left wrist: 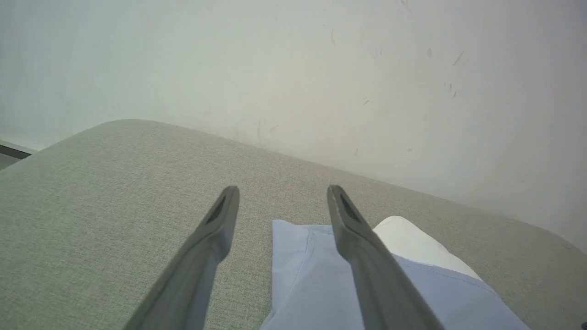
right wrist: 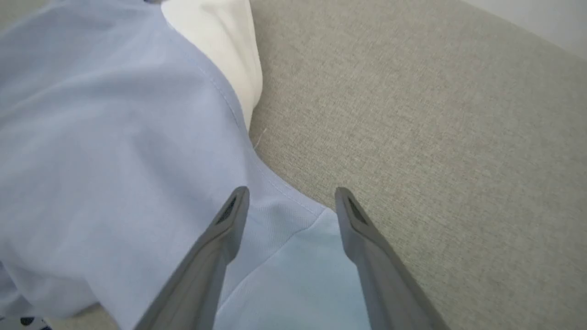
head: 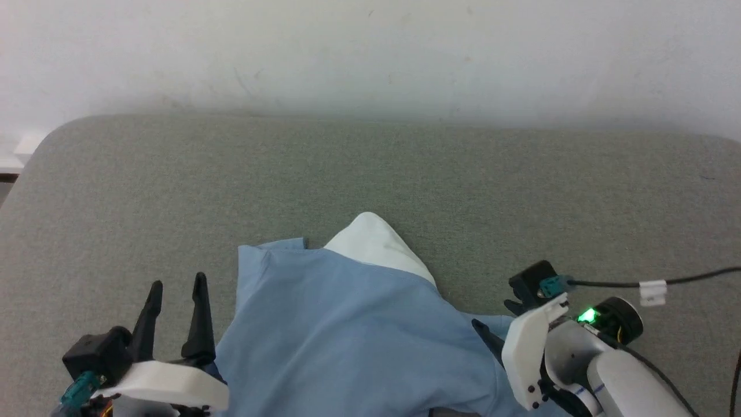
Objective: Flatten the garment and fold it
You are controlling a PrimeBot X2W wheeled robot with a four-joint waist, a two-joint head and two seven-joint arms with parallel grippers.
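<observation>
While the blue shirt (head: 347,341) lies bunched on the grey surface (head: 405,168), the left gripper (head: 177,282) beside it and right gripper (right wrist: 292,197) above its edge both gape empty.

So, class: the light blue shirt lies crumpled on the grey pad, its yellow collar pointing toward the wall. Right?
No: the collar is white, not yellow, as the head view shows. The shirt does lie crumpled on the grey pad, collar toward the wall.

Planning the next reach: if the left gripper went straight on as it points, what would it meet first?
Likely nothing close: the left gripper points over the garment and grey surface toward the white wall, though depth is unclear.
</observation>
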